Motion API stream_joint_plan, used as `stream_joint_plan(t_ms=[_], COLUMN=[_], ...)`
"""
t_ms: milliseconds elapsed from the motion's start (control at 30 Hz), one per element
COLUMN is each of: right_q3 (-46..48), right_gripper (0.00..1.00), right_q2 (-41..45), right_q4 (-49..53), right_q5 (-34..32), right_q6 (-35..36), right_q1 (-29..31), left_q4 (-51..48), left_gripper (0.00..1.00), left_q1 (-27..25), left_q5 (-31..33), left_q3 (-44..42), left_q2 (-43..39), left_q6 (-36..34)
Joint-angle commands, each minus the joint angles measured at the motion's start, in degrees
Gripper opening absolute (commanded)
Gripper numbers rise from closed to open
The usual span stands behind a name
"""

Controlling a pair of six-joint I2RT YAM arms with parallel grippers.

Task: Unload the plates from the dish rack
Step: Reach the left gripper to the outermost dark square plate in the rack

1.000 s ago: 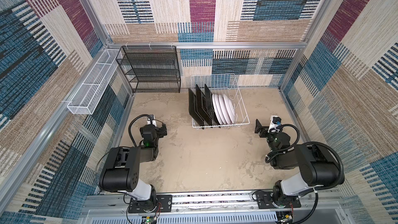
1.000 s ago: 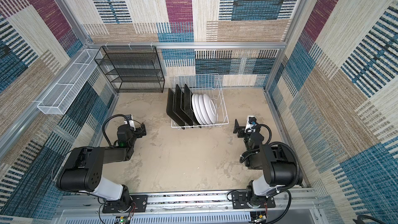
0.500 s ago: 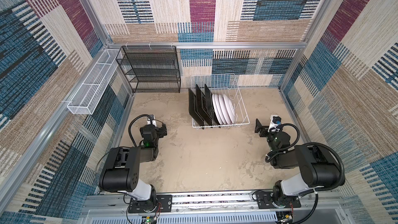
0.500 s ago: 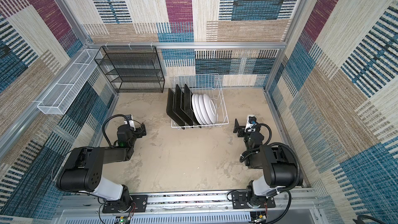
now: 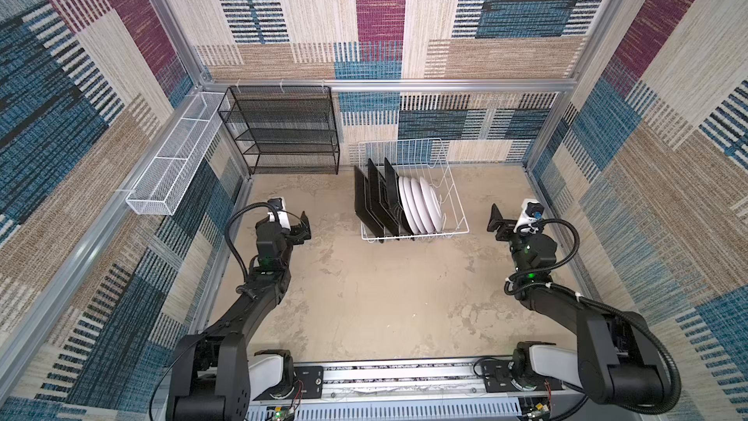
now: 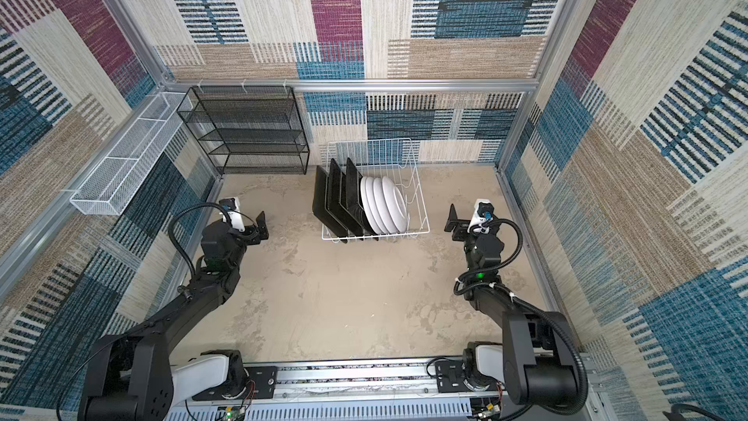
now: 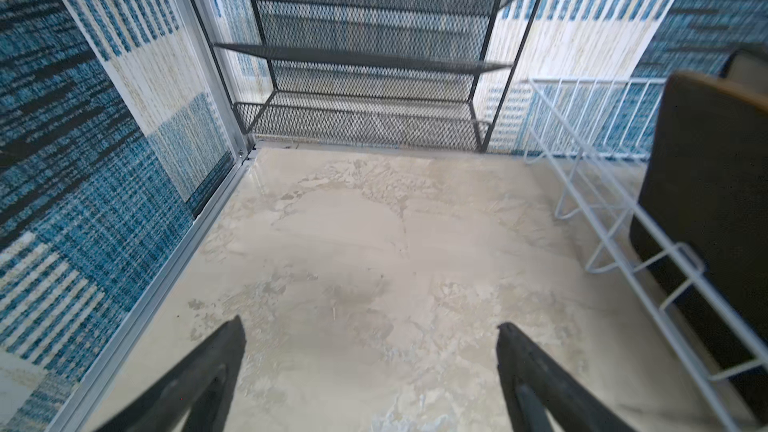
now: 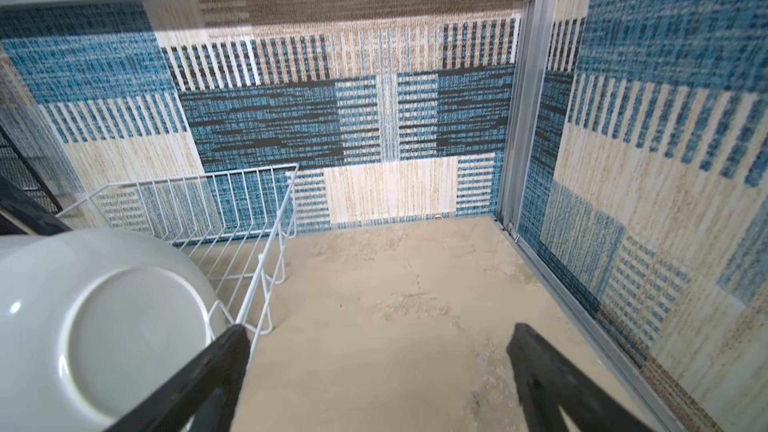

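Observation:
The white wire dish rack (image 5: 456, 212) (image 6: 419, 212) stands at the back middle of the floor. In it, on edge, stand three black square plates (image 5: 369, 200) (image 6: 330, 196) on its left and several round white plates (image 5: 421, 206) (image 6: 384, 204) on its right. My left gripper (image 5: 301, 225) (image 6: 259, 228) (image 7: 370, 326) hovers open and empty left of the rack, whose wires (image 7: 602, 201) and nearest black plate (image 7: 706, 201) show in the left wrist view. My right gripper (image 5: 496, 218) (image 6: 452, 220) (image 8: 376, 332) is open and empty right of the rack (image 8: 266, 243), near the outermost white plate (image 8: 104, 317).
A black mesh shelf unit (image 5: 283, 131) (image 7: 365, 56) stands against the back wall left of the rack. A long white mesh basket (image 5: 170, 172) hangs on the left wall. Patterned walls with aluminium frames close in on three sides.
My left gripper has edged slightly away from the front, still open. The right arm has risen; the rack and the plates have not moved.

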State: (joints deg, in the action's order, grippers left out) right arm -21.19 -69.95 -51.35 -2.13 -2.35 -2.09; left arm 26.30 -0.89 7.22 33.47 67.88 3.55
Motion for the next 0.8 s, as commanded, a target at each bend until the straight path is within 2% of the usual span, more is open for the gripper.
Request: stream_joint_plan(t_ms=[0, 167, 267, 400, 533, 767], right_q3=[-3.7, -11.1, -13.1, -16.1, -19.0, -21.7], right_gripper=[0.99, 0.99, 0.99, 0.99, 0.99, 0.99], right_q2=[2.7, 4.9, 5.9, 6.4, 5.6, 4.8], right_q4=[9.8, 23.2, 26.8, 32.1, 36.2, 39.1], right_q5=[1.9, 8.5, 12.9, 16.2, 22.4, 27.8], right_q6=[-2.1, -4.9, -6.5, -7.3, -6.9, -6.7], right_q1=[0.1, 0.0, 0.2, 0.5, 0.5, 0.7], left_q4=[-13.3, -25.8, -32.5, -40.5, -48.5, -60.6], left_gripper=[0.94, 0.93, 0.92, 0.93, 0.93, 0.93], left_q1=[0.0, -0.7, -1.9, -4.7, -9.4, -16.4], left_q5=[0.1, -5.9, -9.2, -11.0, -10.7, -11.0], left_q3=[5.9, 16.1, 22.2, 30.1, 37.8, 50.0], left_q2=[-0.9, 0.2, 1.6, 4.2, 8.7, 18.3], left_q6=[9.1, 15.2, 14.9, 13.4, 12.3, 13.2])
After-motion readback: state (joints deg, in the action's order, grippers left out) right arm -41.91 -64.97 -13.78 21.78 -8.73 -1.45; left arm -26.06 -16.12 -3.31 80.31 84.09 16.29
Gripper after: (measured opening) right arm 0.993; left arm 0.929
